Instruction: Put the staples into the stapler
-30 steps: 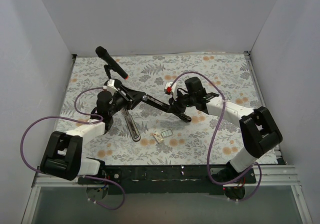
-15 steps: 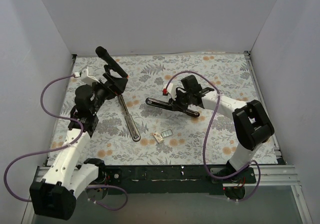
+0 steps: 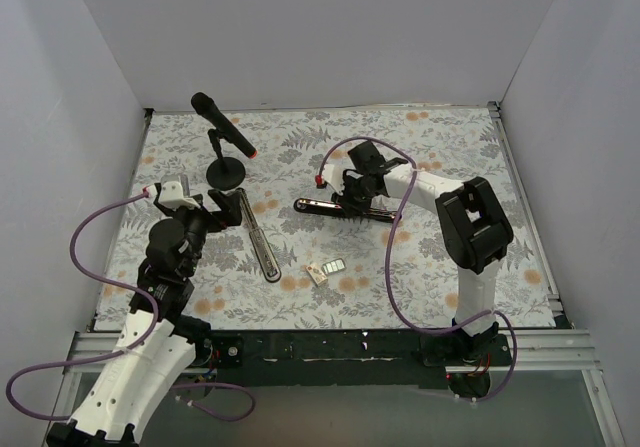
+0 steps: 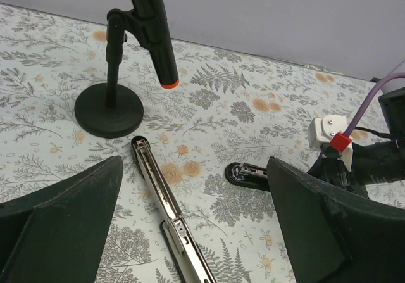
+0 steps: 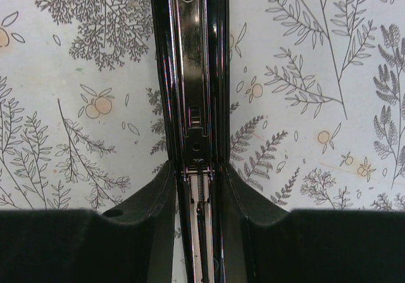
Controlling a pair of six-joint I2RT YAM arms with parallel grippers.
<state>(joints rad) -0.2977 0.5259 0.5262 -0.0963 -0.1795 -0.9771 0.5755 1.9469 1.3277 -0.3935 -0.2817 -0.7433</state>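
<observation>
Two opened staplers lie on the floral mat. One, silver inside [image 3: 258,239] [image 4: 166,201], lies diagonally at centre left. The other, a black one, lies to the right of the first, and the two do not touch. My right gripper [image 3: 360,199] [image 5: 198,213] is shut on the black stapler's sides. My left gripper [image 3: 218,215] [image 4: 196,232] stands wide open and holds nothing, just left of the left stapler's far end. The staples [image 3: 328,268], a small box and a grey block, lie near the left stapler's front end.
A black microphone [image 3: 222,123] [image 4: 152,30] on a round stand [image 3: 226,174] [image 4: 107,111] sits just behind the left stapler's far end. White walls enclose the mat on three sides. Purple cables loop from both arms.
My left gripper opened, let go and drew back to the left, toward its base. The right gripper carried the black stapler slightly farther back and kept its grip.
</observation>
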